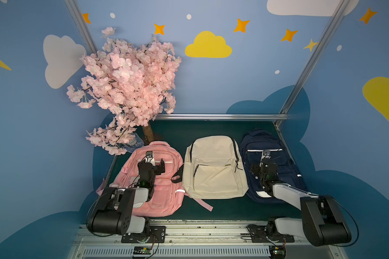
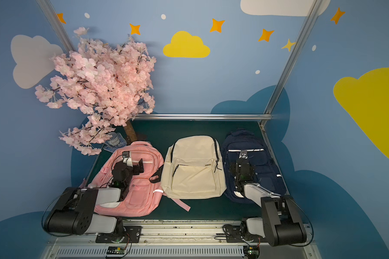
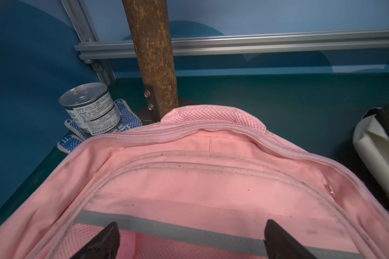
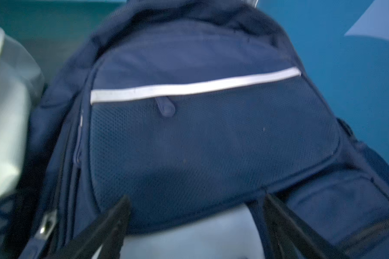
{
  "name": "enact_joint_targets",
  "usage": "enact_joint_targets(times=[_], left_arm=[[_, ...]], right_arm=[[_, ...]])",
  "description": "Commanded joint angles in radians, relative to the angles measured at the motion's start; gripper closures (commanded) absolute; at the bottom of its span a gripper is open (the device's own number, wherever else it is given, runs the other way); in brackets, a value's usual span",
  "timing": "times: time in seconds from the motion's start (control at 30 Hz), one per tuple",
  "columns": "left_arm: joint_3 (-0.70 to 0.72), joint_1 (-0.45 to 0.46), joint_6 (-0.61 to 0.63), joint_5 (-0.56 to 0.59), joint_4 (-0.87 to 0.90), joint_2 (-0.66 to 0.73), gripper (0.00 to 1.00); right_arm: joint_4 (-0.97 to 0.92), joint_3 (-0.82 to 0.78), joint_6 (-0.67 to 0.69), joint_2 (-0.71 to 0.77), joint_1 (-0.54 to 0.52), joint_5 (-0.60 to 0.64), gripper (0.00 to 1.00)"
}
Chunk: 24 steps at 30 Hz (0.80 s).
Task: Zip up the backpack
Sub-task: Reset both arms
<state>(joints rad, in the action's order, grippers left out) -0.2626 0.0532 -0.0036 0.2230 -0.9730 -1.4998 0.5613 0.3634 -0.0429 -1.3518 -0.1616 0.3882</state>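
Observation:
Three backpacks lie side by side on the green table. The pink backpack [image 1: 164,201] [image 2: 142,197] [image 3: 211,179] is on the left, the cream backpack [image 1: 213,170] [image 2: 193,172] in the middle and the navy backpack [image 1: 285,166] [image 2: 265,166] [image 4: 211,139] on the right. My left gripper [image 1: 154,163] [image 2: 133,162] [image 3: 191,224] hovers open over the pink one's grey strip [image 3: 166,231], holding nothing. My right gripper [image 1: 265,162] [image 2: 243,162] [image 4: 197,197] is open above the navy front pocket, short of its zip pull [image 4: 166,108]. That wrist view is blurred.
A pink blossom tree stands at the back left, its trunk [image 1: 147,134] [image 3: 153,56] just behind the pink backpack. A tin can [image 3: 89,107] sits on dotted gloves [image 3: 126,114] beside it. An aluminium rail [image 1: 222,116] bounds the back, with slanted posts at both sides.

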Motion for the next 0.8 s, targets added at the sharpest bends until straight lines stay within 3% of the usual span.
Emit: enact_joint_targets(times=[0.0, 0.07, 0.13, 0.2, 0.3, 0.43, 0.77], left_arm=[[-0.006, -0.024, 0.022, -0.090, -0.201, -0.100, 0.00], [-0.074, -0.037, 0.003, -0.107, 0.067, -0.019, 0.00], [-0.105, -0.051, -0.007, -0.123, 0.043, -0.069, 0.00], [-0.110, -0.060, -0.021, -0.130, 0.062, -0.065, 0.00], [-0.117, -0.064, -0.029, -0.121, 0.089, -0.057, 0.00], [-0.102, -0.064, -0.023, -0.122, 0.034, -0.072, 0.00], [-0.101, -0.062, -0.023, -0.120, 0.029, -0.074, 0.00]], right_arm=[[0.361, -0.040, 0.077, -0.072, 0.029, -0.112, 0.05], [0.400, -0.049, 0.067, -0.124, 0.042, -0.163, 0.05], [0.557, -0.064, 0.091, -0.215, 0.045, -0.185, 0.05], [0.418, -0.033, 0.080, -0.179, 0.046, -0.183, 0.05], [0.234, 0.042, 0.005, -0.154, 0.050, -0.043, 0.05], [0.458, -0.020, 0.041, -0.217, 0.042, -0.045, 0.05], [0.401, -0.002, 0.026, -0.205, 0.059, -0.084, 0.05]])
